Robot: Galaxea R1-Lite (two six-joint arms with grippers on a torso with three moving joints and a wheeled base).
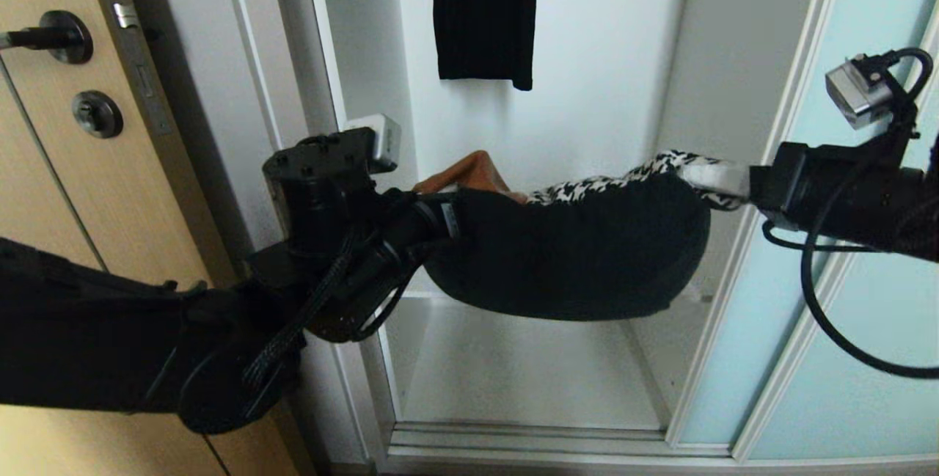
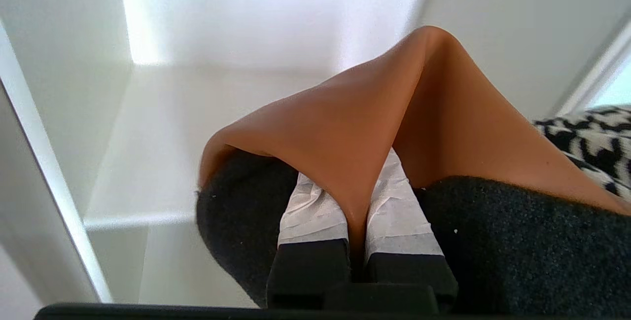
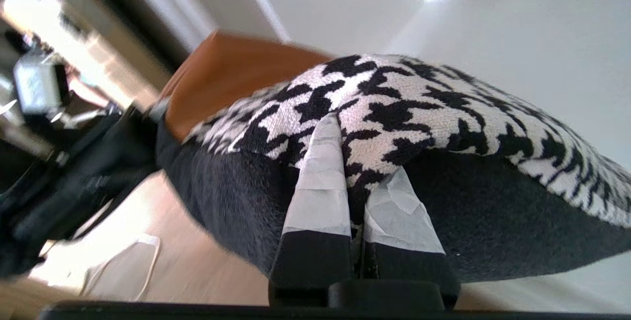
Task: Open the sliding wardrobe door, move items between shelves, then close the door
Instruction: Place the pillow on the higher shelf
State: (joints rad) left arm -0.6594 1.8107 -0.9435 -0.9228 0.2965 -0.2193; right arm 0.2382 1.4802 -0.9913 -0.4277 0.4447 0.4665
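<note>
Taped fingers [image 2: 310,206] of the left gripper [image 2: 352,211] filled the foreground of the left wrist view, pinched tight on a fold of the cushion [image 1: 565,256] where its tan leather rose in a peak. In the right wrist view the right gripper [image 3: 355,206] was clamped just as narrowly on the houndstooth seam at the cushion's other end. With one grip at each end, the soft cushion hung between the arms like a hammock, black back sagging downward and patterned front turned up; two holds were probably chosen because a limp thing of that breadth would fold and slip from a single pinch.

It was in mid-air in the wardrobe opening, clear of the shelf [image 1: 528,373] below it and under the hem of the black ribbed garment [image 1: 484,14] hanging at the back. The sliding wardrobe door [image 1: 843,300] stood drawn aside to the right of the opening, behind the right arm, which left the compartment open. At the left edge of the head view stood the wooden door [image 1: 66,190], untouched.

By my judgement the carry between shelves was under way, with the set-down and the closing of the door not yet done.
</note>
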